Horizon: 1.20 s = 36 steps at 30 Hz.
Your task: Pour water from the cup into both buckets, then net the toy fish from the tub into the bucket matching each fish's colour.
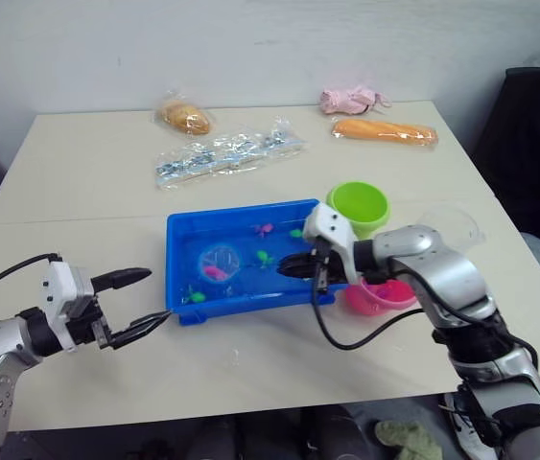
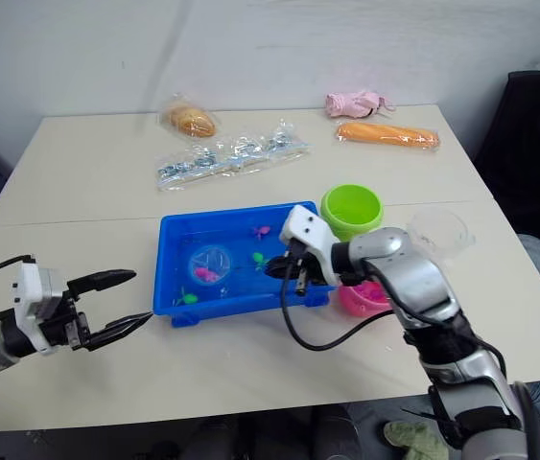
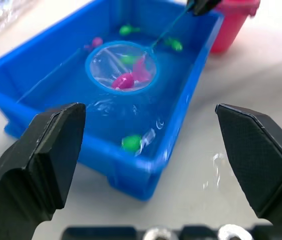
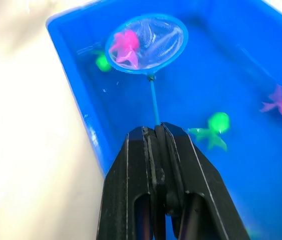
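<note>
Left gripper [image 1: 142, 304] wide open, empty, near tub [image 1: 178, 251]. Right gripper [image 4: 157, 132] pinched on net [image 4: 148, 42] handle; pink fish [image 4: 125, 46] inside. Risk: tilting mid-lift spills fish short of pink bucket [image 1: 385, 298].

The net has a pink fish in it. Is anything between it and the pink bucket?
Only the tub's right wall and the right gripper holding the net lie between. The pink fish must be lifted over that rim; the pink bucket sits just beyond it, mouth partly under the forearm.
</note>
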Each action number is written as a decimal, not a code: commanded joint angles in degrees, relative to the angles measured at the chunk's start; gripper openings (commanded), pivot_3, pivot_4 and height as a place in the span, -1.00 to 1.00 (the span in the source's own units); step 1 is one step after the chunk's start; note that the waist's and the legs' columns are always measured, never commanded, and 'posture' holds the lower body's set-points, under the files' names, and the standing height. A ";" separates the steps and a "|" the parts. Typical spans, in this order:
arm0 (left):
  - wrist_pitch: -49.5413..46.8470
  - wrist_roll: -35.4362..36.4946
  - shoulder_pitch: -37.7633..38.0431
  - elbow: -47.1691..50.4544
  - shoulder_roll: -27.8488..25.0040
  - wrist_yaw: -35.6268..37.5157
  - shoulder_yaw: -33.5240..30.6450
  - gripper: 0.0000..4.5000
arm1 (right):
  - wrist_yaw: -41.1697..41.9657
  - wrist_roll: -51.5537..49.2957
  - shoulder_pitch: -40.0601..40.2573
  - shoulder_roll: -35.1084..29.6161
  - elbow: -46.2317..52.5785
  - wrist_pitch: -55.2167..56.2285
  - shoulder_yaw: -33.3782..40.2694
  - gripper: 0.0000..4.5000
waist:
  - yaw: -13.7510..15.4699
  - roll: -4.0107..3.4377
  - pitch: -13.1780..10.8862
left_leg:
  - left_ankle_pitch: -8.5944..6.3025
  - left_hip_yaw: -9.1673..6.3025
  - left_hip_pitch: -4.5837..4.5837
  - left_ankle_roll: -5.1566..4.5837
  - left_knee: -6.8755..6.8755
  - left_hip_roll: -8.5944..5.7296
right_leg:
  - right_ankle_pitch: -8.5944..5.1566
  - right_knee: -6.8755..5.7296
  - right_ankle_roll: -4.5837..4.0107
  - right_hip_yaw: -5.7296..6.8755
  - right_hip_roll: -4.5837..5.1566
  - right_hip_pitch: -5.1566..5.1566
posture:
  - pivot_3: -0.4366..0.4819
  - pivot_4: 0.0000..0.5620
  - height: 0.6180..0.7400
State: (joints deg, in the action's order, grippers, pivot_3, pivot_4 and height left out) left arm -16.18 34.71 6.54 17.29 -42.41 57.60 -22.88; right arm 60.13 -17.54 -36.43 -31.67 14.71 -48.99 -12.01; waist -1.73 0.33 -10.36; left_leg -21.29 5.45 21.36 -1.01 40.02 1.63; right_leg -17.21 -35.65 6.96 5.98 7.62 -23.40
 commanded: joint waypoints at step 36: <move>1.43 -2.47 -35.55 -17.79 14.28 13.14 26.18 0.99 | -7.31 7.19 69.96 0.61 22.63 50.88 61.50 -1.00 | 3.05 -0.02 0.03 | 0.12 -0.11 -0.37 -0.16 0.05 -0.53 | 0.13 0.23 0.22 -0.17 -0.11 0.62 | -0.05 -0.47 1.00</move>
State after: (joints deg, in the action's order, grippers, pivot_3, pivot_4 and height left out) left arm -15.63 32.33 -28.10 -1.04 -28.43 70.24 3.42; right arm 53.82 -14.66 32.76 -31.56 39.26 -7.43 49.65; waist 1.31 0.32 -10.33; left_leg -21.17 5.35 20.98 -1.18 40.07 1.09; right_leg -17.07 -35.41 7.20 5.80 7.52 -22.77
